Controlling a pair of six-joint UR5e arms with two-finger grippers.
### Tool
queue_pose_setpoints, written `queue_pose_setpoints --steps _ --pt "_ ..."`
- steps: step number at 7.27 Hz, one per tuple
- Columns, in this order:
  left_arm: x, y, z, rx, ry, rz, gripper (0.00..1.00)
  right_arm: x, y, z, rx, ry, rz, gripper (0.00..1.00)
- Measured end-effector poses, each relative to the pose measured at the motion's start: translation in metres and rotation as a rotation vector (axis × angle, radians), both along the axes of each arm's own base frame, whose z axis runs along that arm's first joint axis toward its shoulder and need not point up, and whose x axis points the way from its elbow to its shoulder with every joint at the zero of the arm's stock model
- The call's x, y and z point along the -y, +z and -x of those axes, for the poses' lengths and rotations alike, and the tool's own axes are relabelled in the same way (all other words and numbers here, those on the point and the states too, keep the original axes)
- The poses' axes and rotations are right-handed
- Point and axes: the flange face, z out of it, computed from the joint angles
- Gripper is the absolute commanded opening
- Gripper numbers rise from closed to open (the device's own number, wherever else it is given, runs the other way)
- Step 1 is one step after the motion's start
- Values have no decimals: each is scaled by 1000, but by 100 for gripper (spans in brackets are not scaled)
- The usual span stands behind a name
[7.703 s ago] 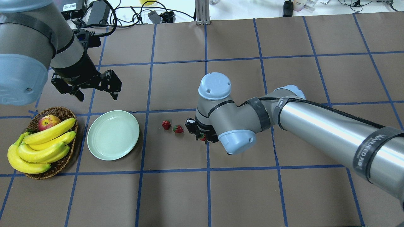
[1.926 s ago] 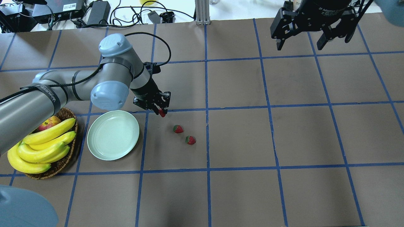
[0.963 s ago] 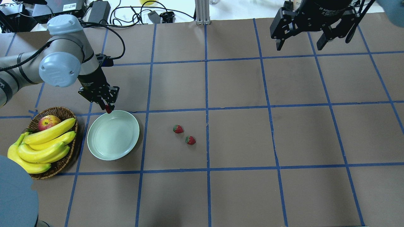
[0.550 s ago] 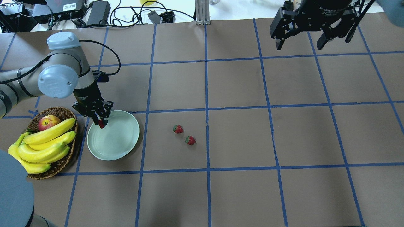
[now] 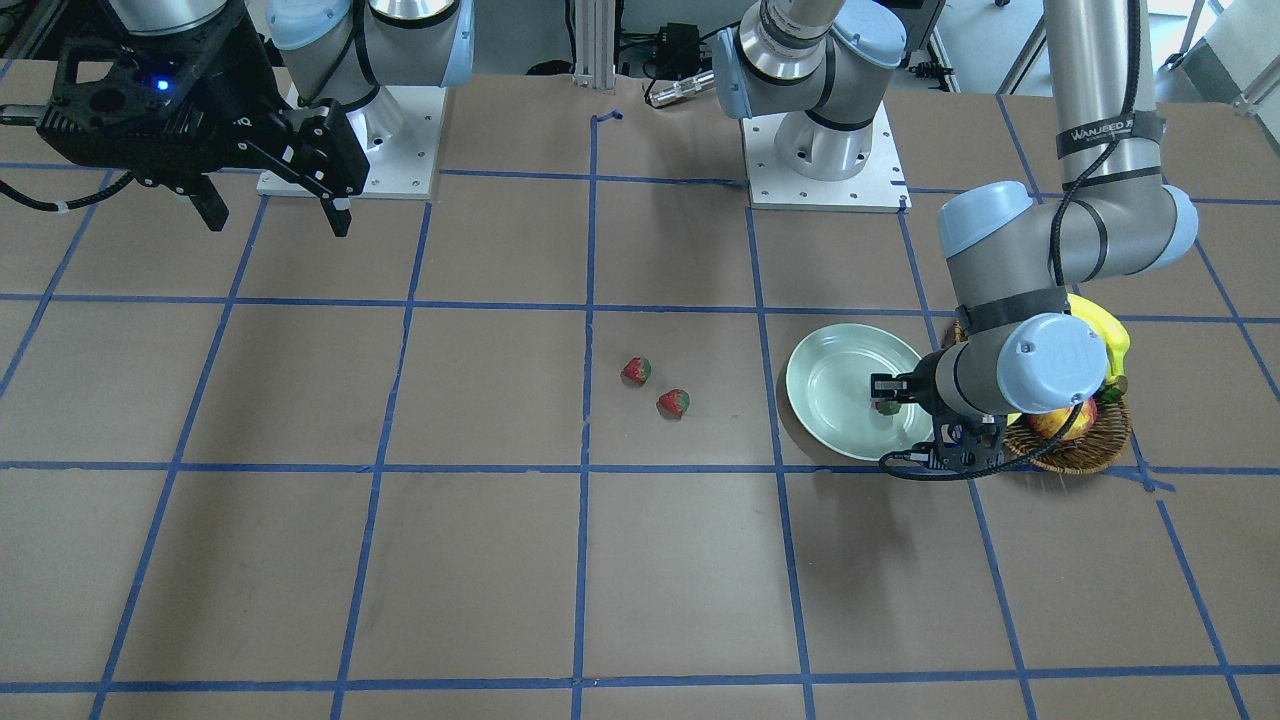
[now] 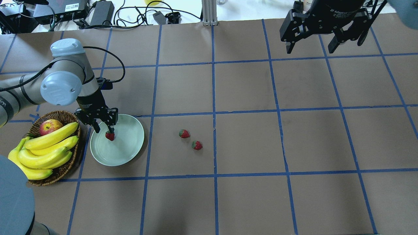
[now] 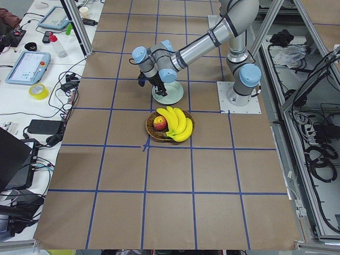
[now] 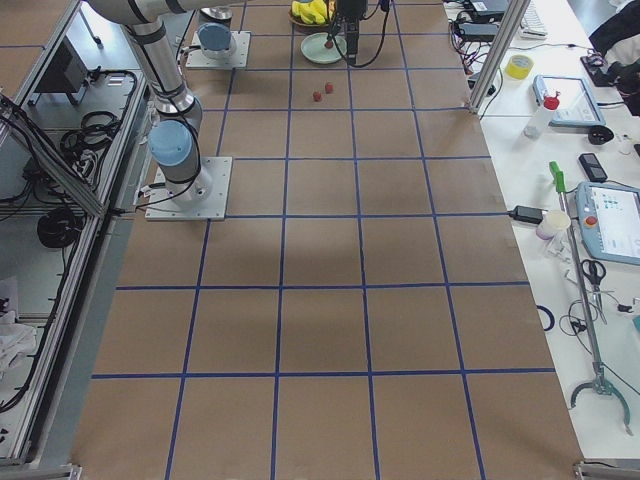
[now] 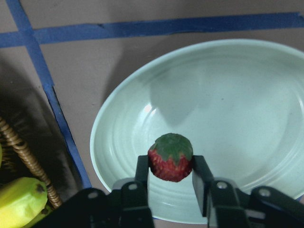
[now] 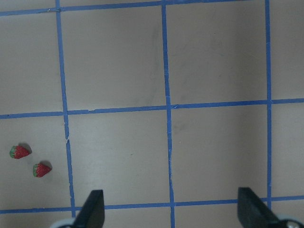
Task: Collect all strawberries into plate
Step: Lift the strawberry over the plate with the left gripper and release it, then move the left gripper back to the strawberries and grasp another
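Black left gripper (image 9: 170, 167): narrow, clamped on one strawberry (image 9: 171, 159), cap toward the wrist, low over plate (image 9: 237, 95), near the rim beside basket (image 9: 19, 145). Lower before opening; if released too high, liable to roll or bounce over that rim. Watch for sticking to one pad, to avoid dragging it out on retreat. Second strawberry (image 6: 184, 133) and third strawberry (image 6: 197, 145): on the table, close together, well apart from plate. Right gripper (image 6: 310, 49): wide, empty, far off.
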Motion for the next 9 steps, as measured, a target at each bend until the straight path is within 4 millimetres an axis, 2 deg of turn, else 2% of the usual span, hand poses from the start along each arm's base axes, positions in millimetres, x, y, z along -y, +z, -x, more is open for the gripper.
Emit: queue_pose_setpoints --steps 2,3,4,6,8,9 --pt "13 16 7 -6 94 58 100 0 0 0 3 0 -2 100" --pt "21 27 16 -26 110 98 100 -1 0 0 4 0 -4 100" --pt "30 39 36 -50 100 156 100 -1 -1 0 3 0 -7 100" --pt "37 53 104 -109 84 238 100 -2 -2 1 -2 -1 -10 100" --pt "28 50 173 -126 57 275 100 -4 -2 1 -4 0 -9 100" --pt "21 47 198 -138 38 275 100 -4 -3 0 -4 1 -9 100"
